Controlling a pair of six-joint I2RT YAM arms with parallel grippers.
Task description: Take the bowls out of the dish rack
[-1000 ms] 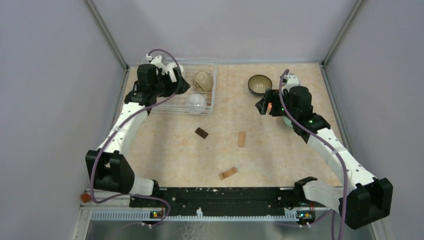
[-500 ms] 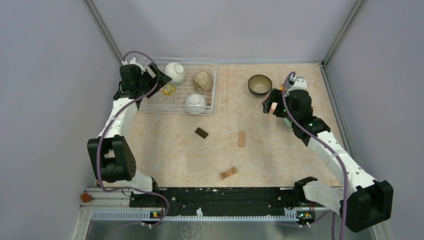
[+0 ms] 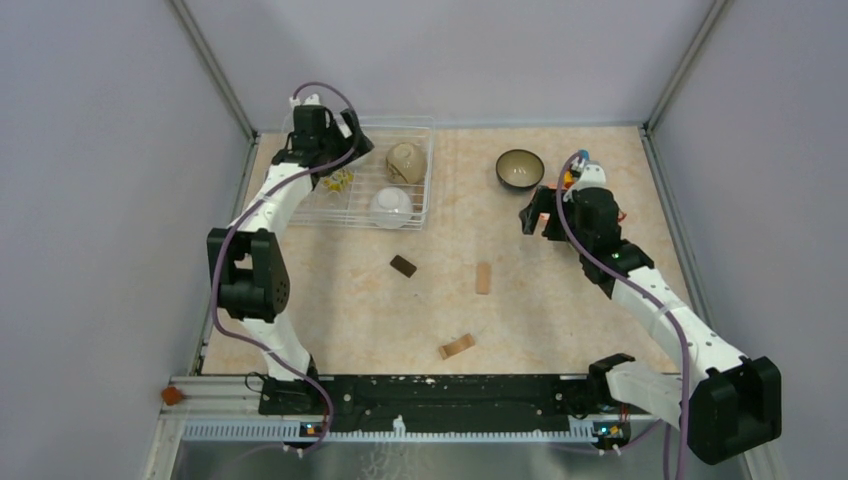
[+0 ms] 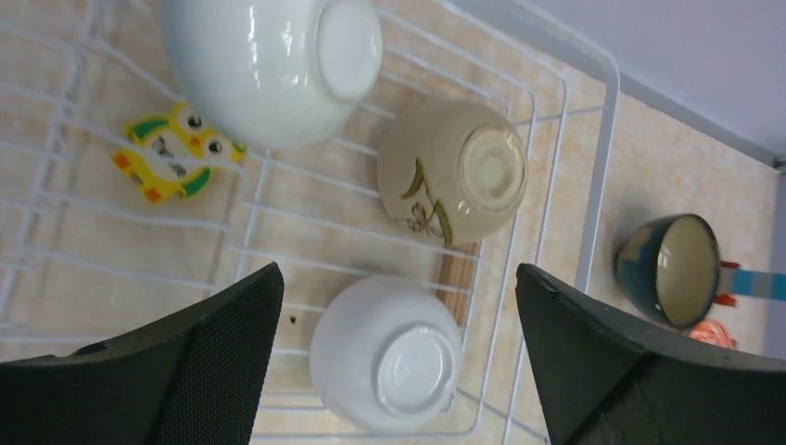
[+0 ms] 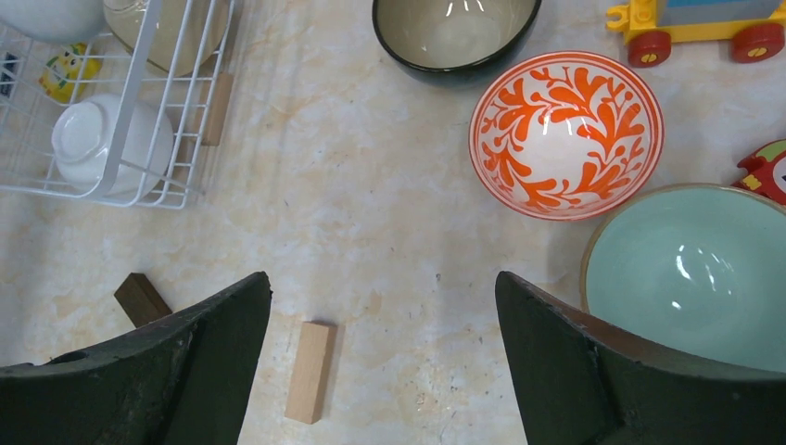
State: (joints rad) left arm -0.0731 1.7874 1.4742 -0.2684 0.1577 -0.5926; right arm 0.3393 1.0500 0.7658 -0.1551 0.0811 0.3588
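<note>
Orange-patterned bowl (image 5: pixel 565 134): clear from right wrist, arm-covered from top | left claw (image 4: pixel 397 275) spread | right claw (image 5: pixel 382 278) spread

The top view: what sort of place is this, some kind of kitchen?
Probably a robot test booth, not a kitchen: a left arm and right arm bolted to a walled-in table, a dish rack of bowls, and scattered wooden blocks as props.

I see a pale wooden block (image 5: pixel 309 371) between the fingers of my right claw (image 5: pixel 380 278), a dark block (image 5: pixel 141 298) beside one finger, and a toy vehicle (image 5: pixel 695 23) far ahead.
</note>
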